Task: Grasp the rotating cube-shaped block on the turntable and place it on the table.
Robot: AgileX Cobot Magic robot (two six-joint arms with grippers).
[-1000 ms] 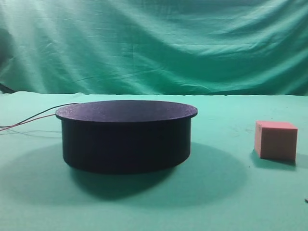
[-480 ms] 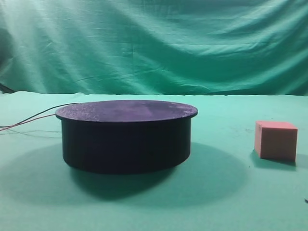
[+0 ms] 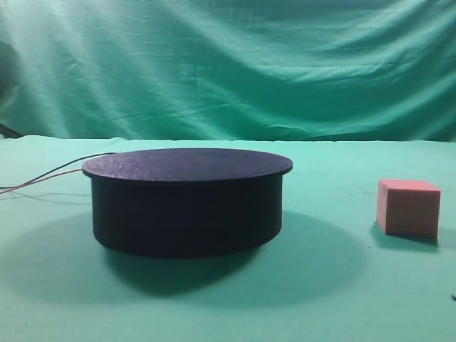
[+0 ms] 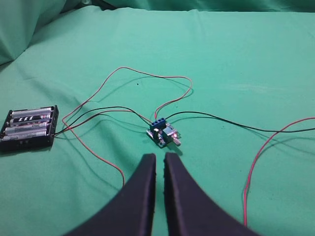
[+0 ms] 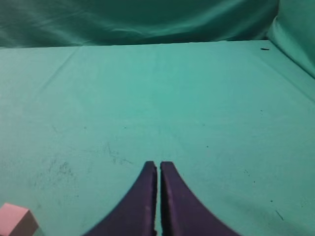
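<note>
From the exterior high view we see the cube-shaped block (image 3: 408, 207) resting on the table (image 3: 320, 285), well right of the bare turntable (image 3: 187, 201). At the left wrist, our left gripper (image 4: 158, 160) is nearly closed above wires (image 4: 147, 93). At the right wrist, our right gripper (image 5: 158, 166) is closed and empty; we judge it best to keep clear.

Matte, grainy black turntable (image 3: 187, 164); smooth, wooden-looking pinkish cube-shaped block (image 3: 408, 207); soft green cloth covers the bench (image 3: 320, 285), creased backdrop (image 3: 228, 64) alike.
</note>
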